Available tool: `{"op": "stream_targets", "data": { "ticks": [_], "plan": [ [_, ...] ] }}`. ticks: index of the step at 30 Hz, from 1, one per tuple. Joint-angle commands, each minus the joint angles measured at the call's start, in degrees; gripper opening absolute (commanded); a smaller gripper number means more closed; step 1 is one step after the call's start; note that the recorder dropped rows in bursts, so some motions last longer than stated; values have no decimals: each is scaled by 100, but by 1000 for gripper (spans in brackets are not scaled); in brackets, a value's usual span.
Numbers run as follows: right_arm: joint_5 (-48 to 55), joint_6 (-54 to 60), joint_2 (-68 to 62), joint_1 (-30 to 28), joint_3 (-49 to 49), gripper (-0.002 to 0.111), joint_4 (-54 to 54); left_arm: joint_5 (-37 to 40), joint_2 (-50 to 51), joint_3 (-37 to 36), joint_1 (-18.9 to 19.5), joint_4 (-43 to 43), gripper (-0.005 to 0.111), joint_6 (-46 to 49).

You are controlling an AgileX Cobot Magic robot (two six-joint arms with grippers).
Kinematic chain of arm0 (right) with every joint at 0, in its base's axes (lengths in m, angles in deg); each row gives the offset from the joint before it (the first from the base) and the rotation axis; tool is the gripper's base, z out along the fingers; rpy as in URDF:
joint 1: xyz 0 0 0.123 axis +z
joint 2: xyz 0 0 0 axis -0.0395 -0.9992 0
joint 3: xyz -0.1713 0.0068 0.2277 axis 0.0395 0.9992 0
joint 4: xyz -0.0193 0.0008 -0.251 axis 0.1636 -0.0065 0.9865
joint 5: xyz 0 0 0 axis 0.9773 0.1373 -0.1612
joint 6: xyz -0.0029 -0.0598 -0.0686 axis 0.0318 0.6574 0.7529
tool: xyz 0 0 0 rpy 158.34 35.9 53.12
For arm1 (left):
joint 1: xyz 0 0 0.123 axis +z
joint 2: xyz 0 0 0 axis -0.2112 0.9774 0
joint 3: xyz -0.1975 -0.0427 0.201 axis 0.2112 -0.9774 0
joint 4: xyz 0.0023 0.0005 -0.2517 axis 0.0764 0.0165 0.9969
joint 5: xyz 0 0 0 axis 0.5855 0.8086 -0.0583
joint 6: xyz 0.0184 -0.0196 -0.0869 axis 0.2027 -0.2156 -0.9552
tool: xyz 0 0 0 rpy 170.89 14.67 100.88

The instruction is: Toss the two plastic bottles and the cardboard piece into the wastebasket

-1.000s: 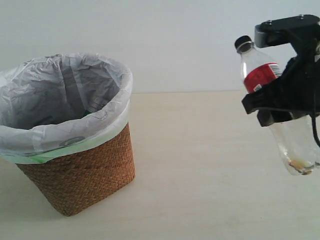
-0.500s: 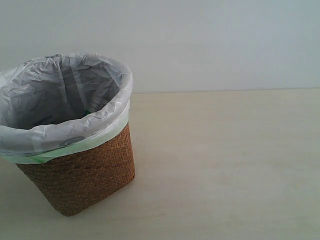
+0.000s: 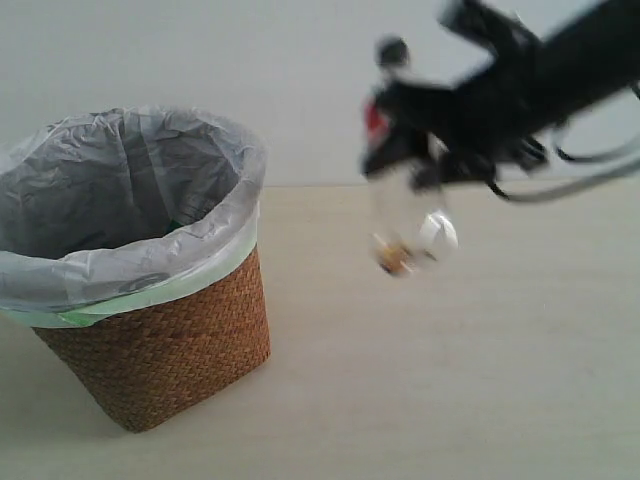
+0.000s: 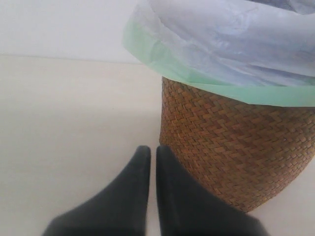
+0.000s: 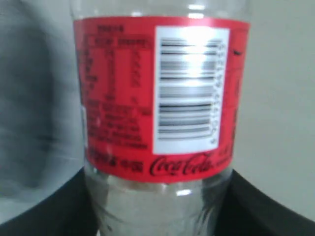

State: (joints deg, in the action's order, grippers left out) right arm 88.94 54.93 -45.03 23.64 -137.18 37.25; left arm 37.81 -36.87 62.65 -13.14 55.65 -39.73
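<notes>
**Exterior view.** The right arm and right gripper (image 3: 425,150) are heavily blurred, and the finger outlines cannot be resolved. The slim bottle (image 3: 400,200) in its grasp is also smeared. Only the black cap (image 3: 393,50), a trace of the red label (image 3: 376,120) and the clear rounded base are legible. The bottle hangs cap uppermost in the air, to the right of the wastebasket (image 3: 160,350) and apart from it, above the table (image 3: 450,380).

**Right wrist view.** The bottle's neck and base are cut off. Its smooth transparent wall carries the glossy red label, with a white barcode panel and Coca-Cola script. Dark fingers (image 5: 275,206) press against both sides, clamping the bottle.

**Left wrist view.** The left gripper (image 4: 149,151) has matte black tapered fingers drawn together to a thin slit, with nothing between them. It hovers above the table beside the basket's woven side. The wastebasket is round, tapered, brown herringbone wicker. A crinkled translucent bag liner (image 4: 221,44), green-edged, folds over its rim. The basket's interior is hidden here.
</notes>
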Motion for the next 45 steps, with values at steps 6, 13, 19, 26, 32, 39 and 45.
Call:
{"op": "stream_targets", "data": {
  "ticks": [6,13,19,26,32,39,45],
  "plan": [
    [535,-1225,-304,1124,-3061,77,991,-18,-19,-23,4,-17,4,-29],
    [1562,-2533,-339,1110,-3061,77,4033,-18,-19,-23,4,-17,4,-29],
    [2298,-2878,-540,1110,-3061,71,5513,-18,-19,-23,4,-17,4,-29],
    [2298,-2895,-694,1121,-2713,2,5714,-18,-19,-23,4,-17,4,-29],
    [2141,-2884,-264,1121,-1510,3,5804,-18,-19,-23,4,-17,4,-29],
    [-317,-3432,1810,1121,1168,3,5804,-18,-19,-23,4,-17,4,-29],
    [-1651,-3635,4507,1121,3433,3,5792,-18,-19,-23,4,-17,4,-29]
  ]
}}
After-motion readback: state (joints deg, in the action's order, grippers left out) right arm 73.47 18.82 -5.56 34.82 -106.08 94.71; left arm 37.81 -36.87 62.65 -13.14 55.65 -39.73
